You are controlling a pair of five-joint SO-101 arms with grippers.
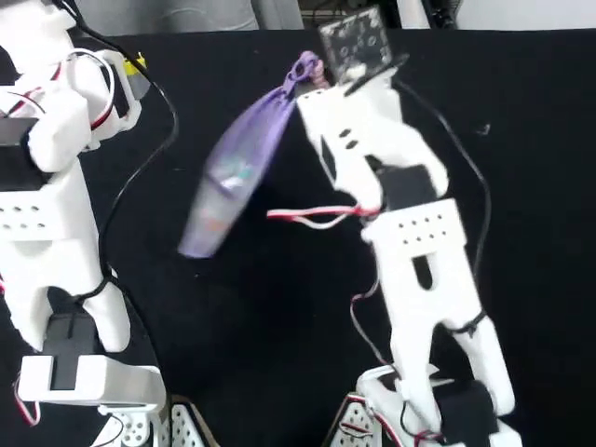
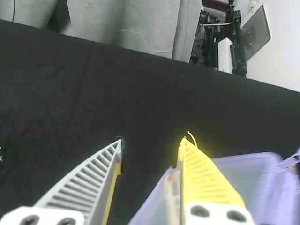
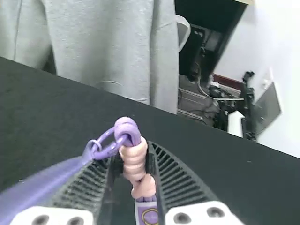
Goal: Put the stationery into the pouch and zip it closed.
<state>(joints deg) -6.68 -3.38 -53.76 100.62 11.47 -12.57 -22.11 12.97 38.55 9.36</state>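
Right pincer [image 3: 132, 161] clamped on zip pull [image 1: 305, 69]; pouch [image 1: 231, 177] hangs from it, long axis slanting down toward left arm [image 1: 56, 214]. Left pincer [image 2: 151, 147] jaws apart, pouch beside its yellow finger [image 2: 206, 178].

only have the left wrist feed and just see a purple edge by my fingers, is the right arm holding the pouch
observer: yes, the right gripper is shut on the pink and purple charm at the pouch's end.
operator: is the pouch lying flat
observer: no, in the high view the pouch hangs slanting down from that grip; i cannot tell whether its low end touches the table.
operator: how close is my arm to it
observer: from above, a strip of bare table separates the left gripper from the pouch.
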